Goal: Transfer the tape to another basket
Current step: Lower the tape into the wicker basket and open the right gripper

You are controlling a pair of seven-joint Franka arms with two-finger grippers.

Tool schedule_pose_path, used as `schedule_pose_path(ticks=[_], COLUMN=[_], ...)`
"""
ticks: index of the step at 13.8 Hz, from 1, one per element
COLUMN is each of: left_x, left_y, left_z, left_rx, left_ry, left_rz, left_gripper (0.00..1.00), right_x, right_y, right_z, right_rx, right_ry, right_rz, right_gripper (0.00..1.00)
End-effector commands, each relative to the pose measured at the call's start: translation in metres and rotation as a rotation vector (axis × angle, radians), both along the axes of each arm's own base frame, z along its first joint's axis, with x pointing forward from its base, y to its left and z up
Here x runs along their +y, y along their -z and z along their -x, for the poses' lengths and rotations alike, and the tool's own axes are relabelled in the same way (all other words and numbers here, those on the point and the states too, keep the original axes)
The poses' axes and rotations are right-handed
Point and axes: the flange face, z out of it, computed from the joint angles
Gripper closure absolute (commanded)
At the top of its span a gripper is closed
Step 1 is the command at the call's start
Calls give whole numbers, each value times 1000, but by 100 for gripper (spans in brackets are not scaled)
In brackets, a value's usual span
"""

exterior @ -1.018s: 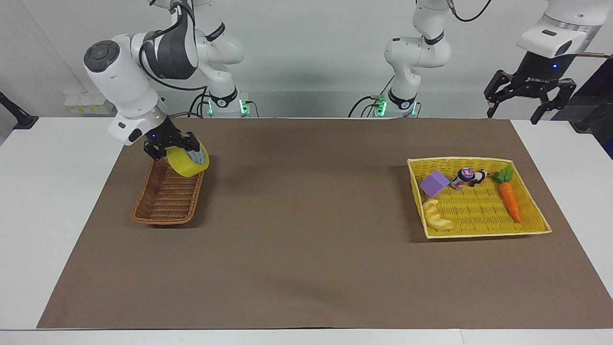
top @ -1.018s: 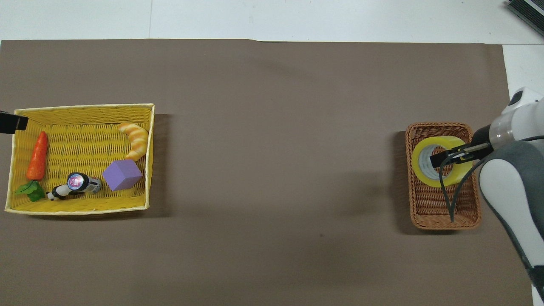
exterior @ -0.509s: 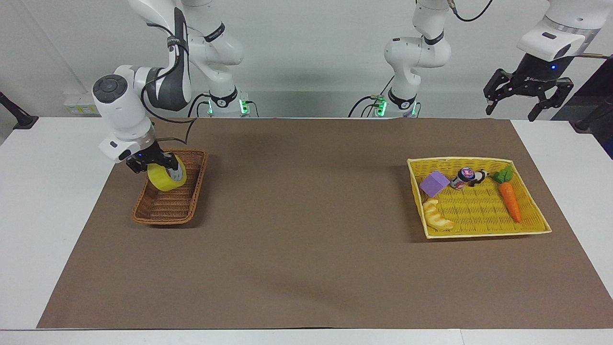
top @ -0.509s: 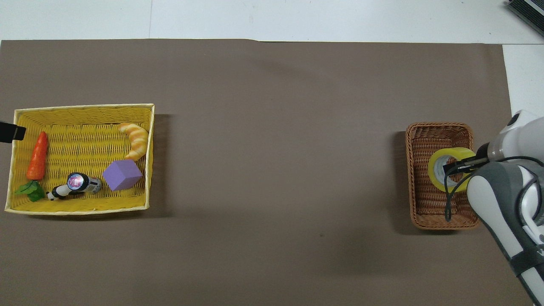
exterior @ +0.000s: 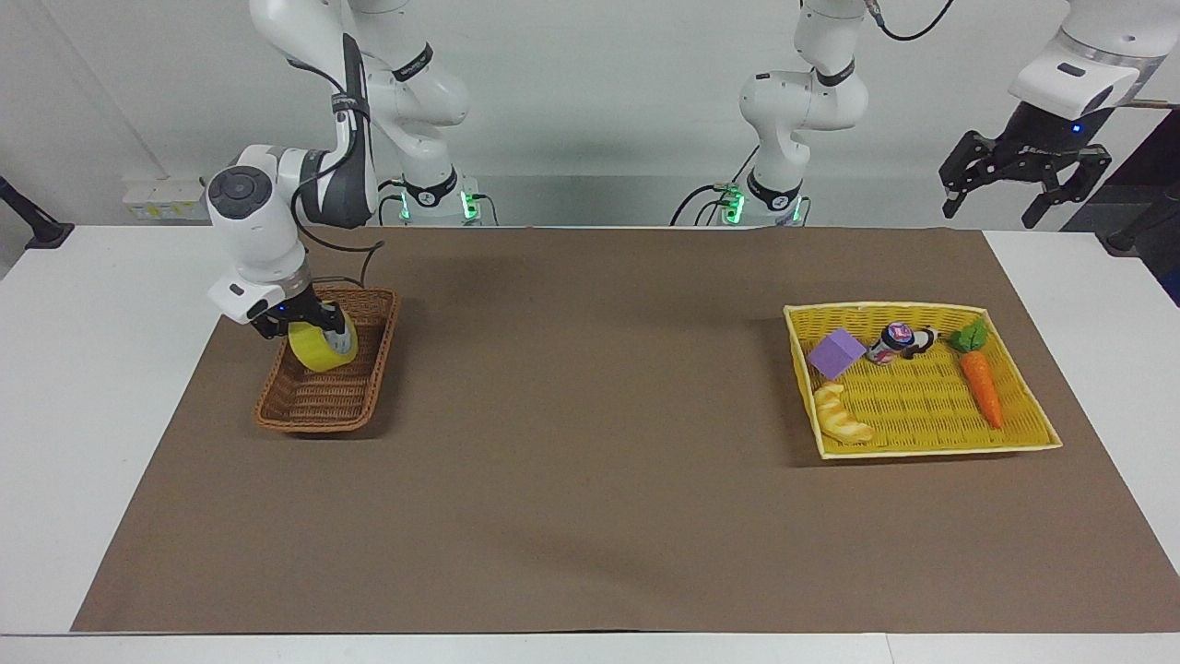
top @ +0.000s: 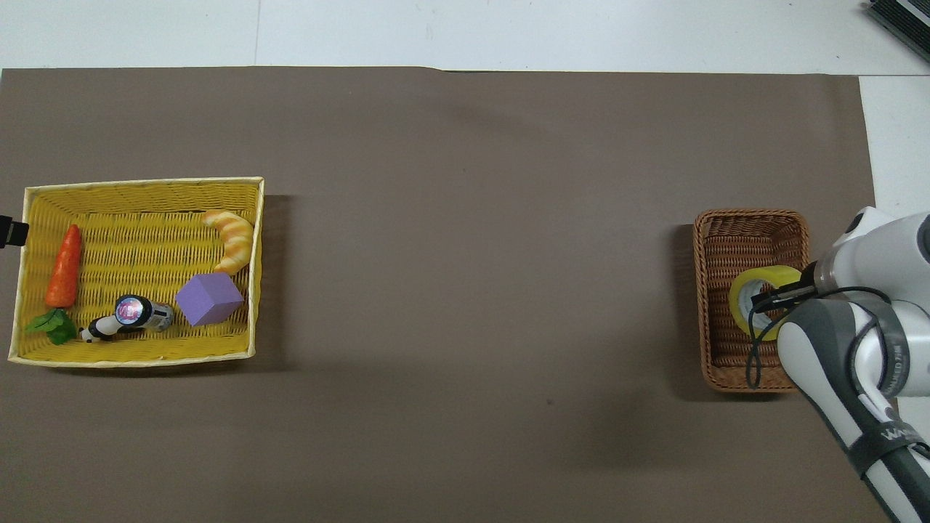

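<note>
Lowered since a second ago, the right gripper now carries the tape down inside the brown wicker basket, jaws clamped on the roll's wall; release looks next. Left gripper waits spread wide, empty, high above the table's end

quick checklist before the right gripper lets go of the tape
1. right gripper shut on the tape: ok.
2. Tape over the brown basket, inside its rim in the overhead view: ok.
3. Tape resting on the basket floor: cannot tell.
4. Brown basket holds nothing else where the tape goes: ok.
5. left gripper open, waiting off the mat above the yellow basket's end: ok.
</note>
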Motion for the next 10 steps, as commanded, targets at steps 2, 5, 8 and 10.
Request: schedule_pose_path(ticks=[2,5,8,10], left_x=[4,1,3,-5], left_y=[-3,-2,-1,-2], left_z=[7,8,8,9], left_rx=[10,18,26,29], left_ry=[-18,-12,-19,-6], left_rz=[-1,-1,1,-2], left_gripper=[0,0,0,0], right_x=[5,18,21,24], right_y=[5,-20,-58,-84], right_z=[9,0,-11,-13], right_rx=[-7,3,14,-1], right_ry=[55,125,149,167], right_rz=[39,53,60,27], right_gripper=[25,0,0,0])
